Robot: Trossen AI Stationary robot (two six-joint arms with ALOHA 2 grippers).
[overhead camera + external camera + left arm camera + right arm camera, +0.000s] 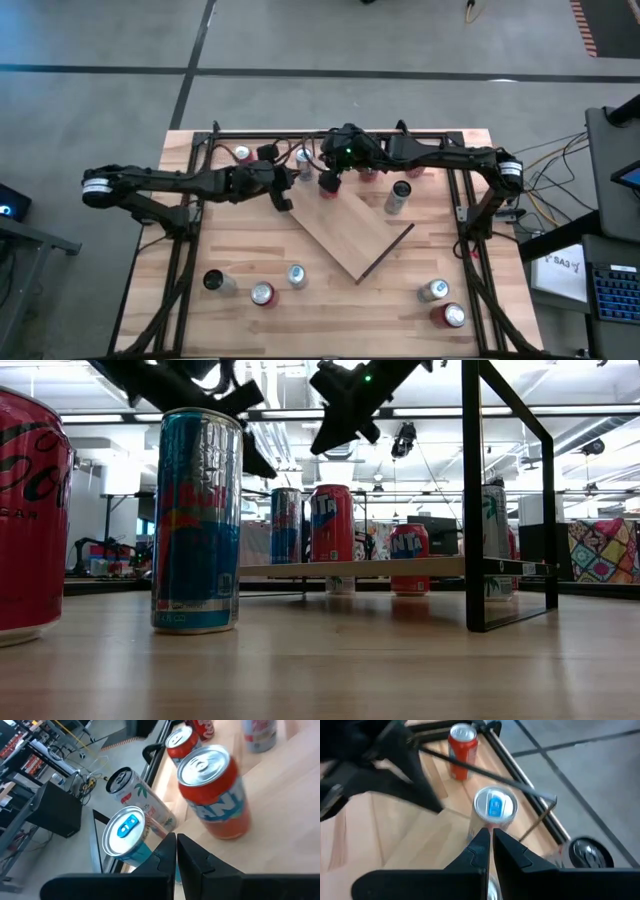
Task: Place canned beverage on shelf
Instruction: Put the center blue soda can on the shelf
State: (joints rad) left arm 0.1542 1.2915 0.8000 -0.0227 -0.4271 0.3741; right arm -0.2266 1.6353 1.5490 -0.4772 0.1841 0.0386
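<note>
The shelf (352,236) lies diagonally, its long axis running from the table's (330,320) far-left toward near-right; an orange can (330,185) stands upright at its far end. Both grippers' fingers, left (284,198) and right (331,178), are pressed together, empty.

Non-task stuff: plank wood tabletop (330,300) with black metal frame (187,250); grey concrete floor (100,110); tangled cables (560,160) right of table.

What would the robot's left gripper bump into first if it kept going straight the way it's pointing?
Probably the blue-topped can. The left gripper, fingers shut, points just past that can's side, with the orange can a bit farther on the other side. Depth is hard to judge, so it might slip between them.
</note>
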